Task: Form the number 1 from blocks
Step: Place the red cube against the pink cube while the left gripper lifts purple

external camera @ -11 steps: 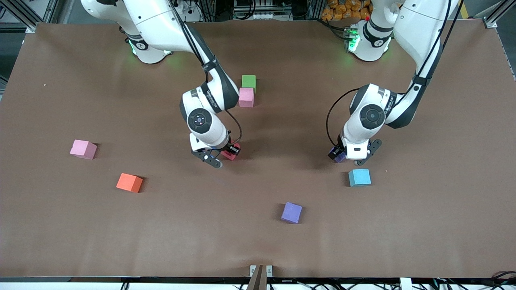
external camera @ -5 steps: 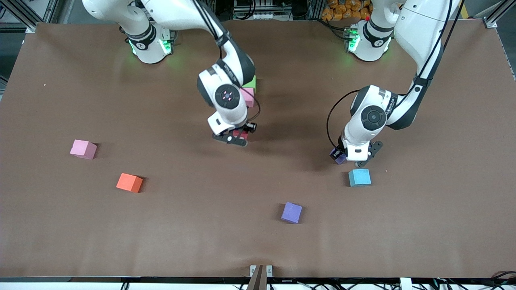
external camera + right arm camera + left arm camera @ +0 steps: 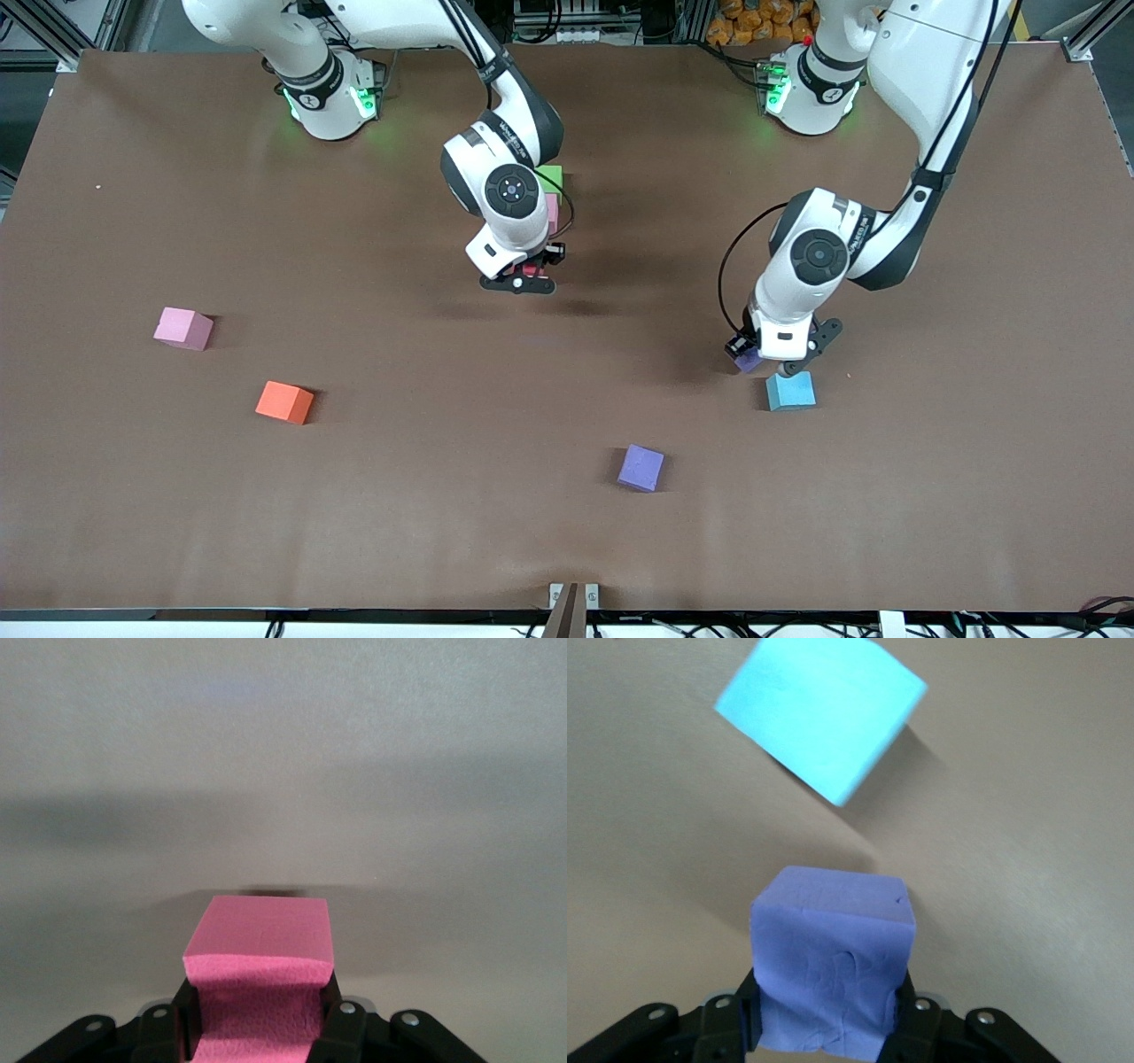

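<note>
My right gripper (image 3: 524, 276) is shut on a red block (image 3: 531, 269), which looks pinkish red (image 3: 261, 970) between the jaws in the right wrist view. It hangs over the table beside the stacked-looking green block (image 3: 551, 176) and pink block (image 3: 554, 213); my right wrist hides most of that pink one. My left gripper (image 3: 764, 356) is shut on a purple block (image 3: 747, 359) (image 3: 833, 957), close to a cyan block (image 3: 789, 390) (image 3: 819, 713) on the table.
Loose blocks lie nearer the front camera: a second pink one (image 3: 183, 328) and an orange one (image 3: 284, 402) toward the right arm's end, and a second purple one (image 3: 640, 467) near the middle. The brown table (image 3: 930, 496) is bare around them.
My right gripper carried the red block away from the front camera, up to the green and pink blocks. My left gripper closed on the purple block and shifted slightly toward the cyan block.
</note>
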Tool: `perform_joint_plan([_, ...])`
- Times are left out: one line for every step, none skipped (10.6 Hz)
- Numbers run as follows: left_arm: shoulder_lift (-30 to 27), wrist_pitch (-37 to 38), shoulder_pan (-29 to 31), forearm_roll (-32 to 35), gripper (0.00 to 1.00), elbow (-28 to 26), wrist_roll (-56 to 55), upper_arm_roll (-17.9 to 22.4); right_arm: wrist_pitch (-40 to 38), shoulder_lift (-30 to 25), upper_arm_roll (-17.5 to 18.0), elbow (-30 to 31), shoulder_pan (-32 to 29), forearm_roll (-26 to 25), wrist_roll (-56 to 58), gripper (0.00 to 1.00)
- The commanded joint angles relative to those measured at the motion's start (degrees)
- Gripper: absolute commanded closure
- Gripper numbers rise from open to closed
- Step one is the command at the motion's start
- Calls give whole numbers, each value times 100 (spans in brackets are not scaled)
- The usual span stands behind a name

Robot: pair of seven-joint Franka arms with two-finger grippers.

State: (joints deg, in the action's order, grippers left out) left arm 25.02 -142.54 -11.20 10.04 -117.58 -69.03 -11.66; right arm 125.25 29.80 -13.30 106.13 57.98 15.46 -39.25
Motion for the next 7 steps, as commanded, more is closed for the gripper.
perform_joint_plan([-102,113,-329,173,100,16,3,6,122,-211,-24,303,170,-78,84,100])
perform_joint_plan([-137,113,-461,173,100,-2,-14,-3,227,-203,-24,355,240,-70,76,100])
perform_joint_plan([-164,113,-514,173,100,-19,-23,-55,463,-211,-15,478,275,-43,49,100])
perform_joint_plan([-164,113,-558,173,100,-20,-40,-116,596,-203,2,522,293,-34,23,100])
perform_joint_plan([-164,113,-567,173,100,-20,-40,-117,606,-203,11,540,311,-17,14,100])
perform_joint_plan([-155,113,-568,173,100,-20,-40,-117,606,-203,11,549,320,-17,5,100])
perform_joint_plan([-155,113,-568,173,100,-28,-14,-117,597,-220,11,558,354,-17,5,100])
